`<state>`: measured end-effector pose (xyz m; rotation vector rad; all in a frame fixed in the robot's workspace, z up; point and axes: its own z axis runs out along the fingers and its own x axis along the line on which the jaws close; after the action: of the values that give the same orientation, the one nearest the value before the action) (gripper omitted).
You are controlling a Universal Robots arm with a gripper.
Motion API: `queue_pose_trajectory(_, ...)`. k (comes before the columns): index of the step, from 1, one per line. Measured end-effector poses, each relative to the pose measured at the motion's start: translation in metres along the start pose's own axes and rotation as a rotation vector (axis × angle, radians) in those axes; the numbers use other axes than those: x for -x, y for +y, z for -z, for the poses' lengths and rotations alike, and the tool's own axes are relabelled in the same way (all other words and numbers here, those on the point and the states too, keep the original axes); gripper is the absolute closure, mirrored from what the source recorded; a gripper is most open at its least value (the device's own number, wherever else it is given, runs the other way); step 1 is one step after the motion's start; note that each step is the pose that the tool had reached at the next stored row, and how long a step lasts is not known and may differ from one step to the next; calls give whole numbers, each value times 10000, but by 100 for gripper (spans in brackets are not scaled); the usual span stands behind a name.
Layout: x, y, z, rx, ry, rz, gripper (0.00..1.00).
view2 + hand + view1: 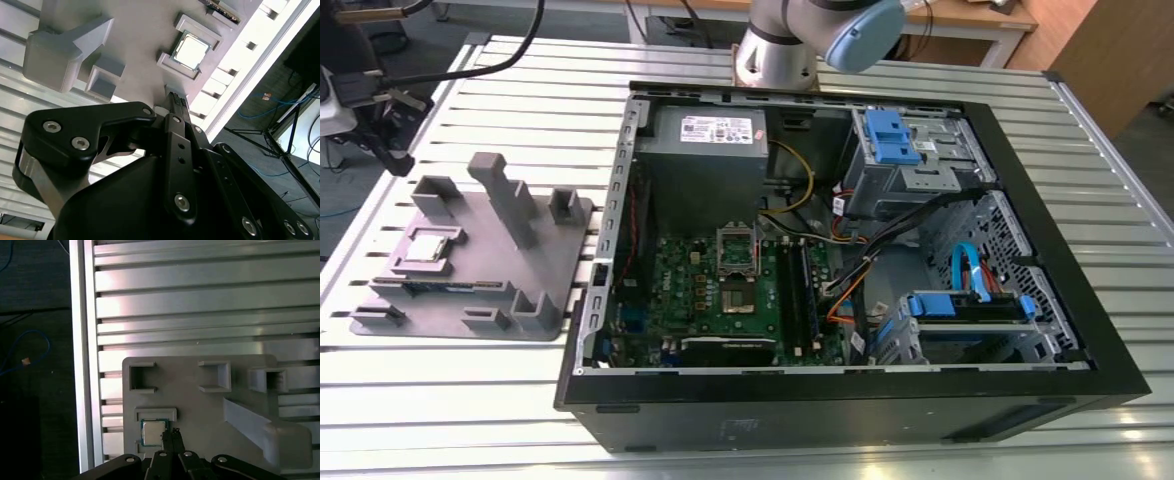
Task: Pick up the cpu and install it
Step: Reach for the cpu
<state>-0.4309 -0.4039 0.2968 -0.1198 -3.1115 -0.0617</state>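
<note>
The cpu (pixel 430 245) is a small square chip with a shiny metal top, lying flat in a recess of the grey plastic holder (pixel 520 270) at the exterior view's left. In both wrist views the cpu (pixel 152 432) (pixel 191 50) sits in the holder (pixel 200 410) (pixel 145 30) just past my fingertips. My gripper (pixel 171 436) (pixel 176 102) hovers above the holder, beside the chip, with its black fingers shut together and nothing between them. The metal-framed socket (pixel 736 250) on the green board (pixel 720 300) lies inside the open computer case.
The open black case (pixel 854 390) holds a power supply (pixel 707 130), blue drive brackets (pixel 887 135) and loose cables (pixel 854 270). The holder has tall posts (pixel 500 195). The slatted metal table (pixel 200 300) ends at an edge (pixel 82 340), with floor beyond.
</note>
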Motion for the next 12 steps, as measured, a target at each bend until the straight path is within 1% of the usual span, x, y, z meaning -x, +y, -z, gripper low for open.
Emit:
queue_pose_trajectory(5, 7, -87, -27, 0, 1, 1, 89)
queue_pose_trajectory(8, 13, -148, -60, 0, 1, 0, 89)
queue_pose_trajectory(12, 19, -214, -119, 0, 1, 0, 89)
